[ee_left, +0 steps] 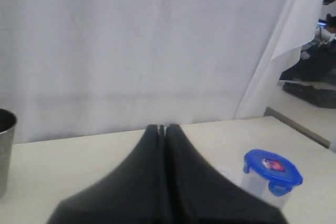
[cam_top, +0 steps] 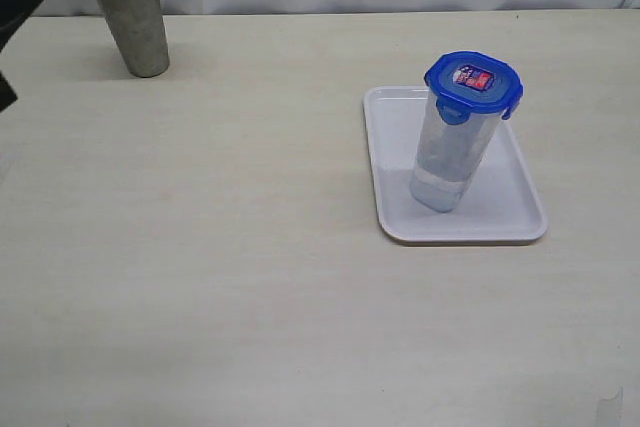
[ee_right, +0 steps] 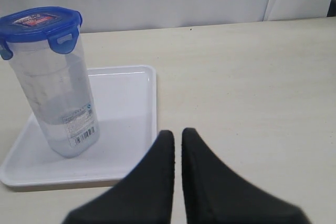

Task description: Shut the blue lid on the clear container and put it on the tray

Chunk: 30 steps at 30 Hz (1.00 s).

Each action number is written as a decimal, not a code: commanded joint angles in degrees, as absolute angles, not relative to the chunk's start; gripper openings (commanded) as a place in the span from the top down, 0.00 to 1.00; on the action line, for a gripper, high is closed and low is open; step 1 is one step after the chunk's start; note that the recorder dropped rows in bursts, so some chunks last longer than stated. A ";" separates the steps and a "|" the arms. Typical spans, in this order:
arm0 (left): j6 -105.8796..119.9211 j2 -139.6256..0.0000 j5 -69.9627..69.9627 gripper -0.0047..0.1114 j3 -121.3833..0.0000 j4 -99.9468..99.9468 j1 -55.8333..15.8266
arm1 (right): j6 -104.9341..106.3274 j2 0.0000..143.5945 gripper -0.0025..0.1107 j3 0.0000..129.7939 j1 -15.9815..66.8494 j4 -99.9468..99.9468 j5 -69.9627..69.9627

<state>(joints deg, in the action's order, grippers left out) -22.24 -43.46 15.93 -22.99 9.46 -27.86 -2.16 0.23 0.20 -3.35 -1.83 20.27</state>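
- Left gripper (ee_left: 161, 127): fingers pressed together, nothing between them. It shows in its own wrist view.
- Right gripper (ee_right: 178, 135): fingers together bar a thin slit, gripping nothing. It sits over the table (cam_top: 200, 247), just beside the tray (cam_top: 395, 217).
- Clear container (cam_top: 450, 162): upright on the tray, inside the rim, clear of both grippers.
- Blue lid (cam_top: 474, 82): seated on top of the container. The visible flaps hang down over the rim; cannot tell if they are latched.
- Hidden: in the left wrist view the gripper blocks the container's lower part and the tray, so only the lid and upper wall show.
- Cut off: the steel cup (cam_top: 132, 17) is whole in the exterior view, well apart from the tray at the far left of the table. In the left wrist view the frame edge clips it.
- Dark shape (cam_top: 15, 7) at the left edge of the exterior view is mostly out of frame; cannot tell which part it is.
- The container's lower section looks cloudy; cannot tell whether anything is inside.
- Sticker (cam_top: 473, 77) on the lid top: red and blue, writing too small to read.
- Label (ee_right: 81, 129) low on the container wall: barcode plus small print, not legible.
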 commanded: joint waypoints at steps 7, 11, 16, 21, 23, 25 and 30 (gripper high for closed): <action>0.44 -34.73 19.43 0.96 -12.64 3.59 -25.53 | -2.33 0.00 0.93 0.00 -3.80 -1.76 19.57; 2.14 -30.68 19.19 0.96 -9.67 3.75 -22.16 | -2.33 0.00 0.93 0.00 -3.80 -1.76 19.57; 2.87 -23.70 19.06 0.96 -6.11 3.75 -17.21 | -2.33 0.00 0.93 0.00 -3.80 -1.76 19.57; 2.76 -16.58 18.25 0.96 -3.64 3.75 -13.18 | -2.33 0.00 0.93 0.00 -3.80 -1.76 19.57; 2.76 -14.21 16.86 0.96 -3.10 3.75 -11.70 | -2.33 0.00 0.93 0.00 -3.80 -1.76 19.57; 2.76 -11.42 14.46 0.96 -2.84 3.75 -9.64 | -2.33 0.00 0.93 0.00 -3.80 -1.76 19.57; 2.66 -7.19 11.75 0.96 -2.49 3.75 -4.63 | -2.33 0.00 0.93 0.00 -3.80 -1.76 19.57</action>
<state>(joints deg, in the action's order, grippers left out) 2.57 -8.56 12.74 -2.80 4.23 -6.29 -2.16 0.23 0.20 -3.35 -1.83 20.27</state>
